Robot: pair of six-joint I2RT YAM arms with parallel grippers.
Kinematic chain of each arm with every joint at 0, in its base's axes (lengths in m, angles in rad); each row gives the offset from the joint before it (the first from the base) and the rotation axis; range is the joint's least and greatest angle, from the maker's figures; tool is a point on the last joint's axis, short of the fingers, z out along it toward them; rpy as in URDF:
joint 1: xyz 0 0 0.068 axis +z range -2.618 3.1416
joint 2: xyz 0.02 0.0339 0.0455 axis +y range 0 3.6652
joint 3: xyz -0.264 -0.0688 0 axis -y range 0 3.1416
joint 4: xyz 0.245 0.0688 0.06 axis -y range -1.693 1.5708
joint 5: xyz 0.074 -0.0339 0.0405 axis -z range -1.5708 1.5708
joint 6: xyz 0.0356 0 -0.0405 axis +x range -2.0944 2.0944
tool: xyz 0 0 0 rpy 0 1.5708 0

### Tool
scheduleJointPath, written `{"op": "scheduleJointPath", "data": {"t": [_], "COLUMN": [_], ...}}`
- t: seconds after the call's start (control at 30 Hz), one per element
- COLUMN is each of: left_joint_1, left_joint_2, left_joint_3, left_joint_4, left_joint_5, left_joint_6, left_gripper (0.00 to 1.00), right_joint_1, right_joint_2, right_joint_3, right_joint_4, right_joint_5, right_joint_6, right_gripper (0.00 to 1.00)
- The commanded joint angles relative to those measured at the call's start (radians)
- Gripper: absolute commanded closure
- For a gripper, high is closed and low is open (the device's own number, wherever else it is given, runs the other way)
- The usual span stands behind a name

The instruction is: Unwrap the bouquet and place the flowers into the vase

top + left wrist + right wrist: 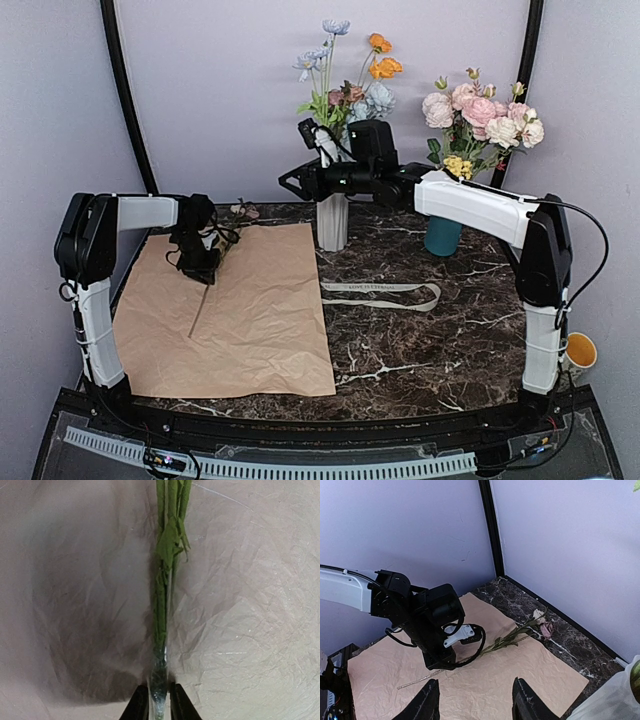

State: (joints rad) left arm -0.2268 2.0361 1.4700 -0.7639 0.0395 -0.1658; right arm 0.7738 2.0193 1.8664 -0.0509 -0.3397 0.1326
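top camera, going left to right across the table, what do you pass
brown paper → white ribbed vase → teal vase → orange cup

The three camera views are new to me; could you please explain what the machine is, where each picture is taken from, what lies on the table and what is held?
This is a robot: two white-and-black arms bolted at the near edge, each ending in a two-finger gripper. The overhead picture looks down from behind them; the other two come from cameras on the wrists. On the dark marble table lie a flattened sheet of tan kraft paper and a cream ribbon; behind stand a white ribbed vase already holding several flowers and a teal vase of pink roses. The left gripper pinches one green flower stem lying on the paper. The right gripper is open and empty, near the white vase.
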Motion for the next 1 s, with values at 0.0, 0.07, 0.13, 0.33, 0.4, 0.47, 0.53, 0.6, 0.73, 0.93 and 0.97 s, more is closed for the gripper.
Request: {"op": "scheduleJointPath", "data": {"t": [0.0,0.07,0.13,0.33,0.4,0.47,0.53,0.6,0.73,0.93,0.97], "left_joint_1": [0.006,0.007,0.006,0.006,0.006,0.006,0.007,0.006,0.006,0.006,0.007], "left_joint_2": [0.017,0.016,0.015,-0.035,-0.065,-0.100,-0.139,-0.182,-0.274,-0.400,-0.424], "left_joint_3": [-0.018,-0.020,-0.020,-0.019,-0.021,-0.026,-0.033,-0.047,-0.092,-0.156,-0.170], "left_joint_4": [-0.005,-0.002,0.001,0.018,0.027,0.041,0.065,0.096,0.169,0.266,0.290], "left_joint_5": [-0.010,-0.008,-0.004,0.001,0.007,0.018,0.046,0.068,0.100,0.167,0.192], "left_joint_6": [0.009,0.009,0.012,0.004,0.001,-0.003,0.000,0.000,0.003,0.025,0.029], "left_gripper": [0.84,0.89,0.94,0.99,1.00,1.00,1.00,1.00,1.00,1.00,1.00], "right_joint_1": [0.014,0.016,0.017,0.021,0.022,0.023,0.024,0.023,0.025,0.028,0.030], "right_joint_2": [-0.024,-0.022,-0.019,-0.006,-0.007,-0.008,-0.008,-0.010,-0.007,-0.004,-0.001], "right_joint_3": [0.033,0.038,0.043,0.075,0.079,0.079,0.078,0.075,0.071,0.053,0.054], "right_joint_4": [0.013,0.011,0.012,0.003,0.004,0.008,0.017,0.028,0.053,0.095,0.098], "right_joint_5": [0.007,0.006,0.006,0.007,0.010,0.016,0.022,0.026,0.026,-0.004,-0.010], "right_joint_6": [-0.001,-0.002,-0.002,-0.002,0.000,0.006,0.016,0.029,0.072,0.144,0.151], "right_gripper": [0.52,0.52,0.51,0.52,0.52,0.51,0.52,0.51,0.51,0.39,0.37]}}
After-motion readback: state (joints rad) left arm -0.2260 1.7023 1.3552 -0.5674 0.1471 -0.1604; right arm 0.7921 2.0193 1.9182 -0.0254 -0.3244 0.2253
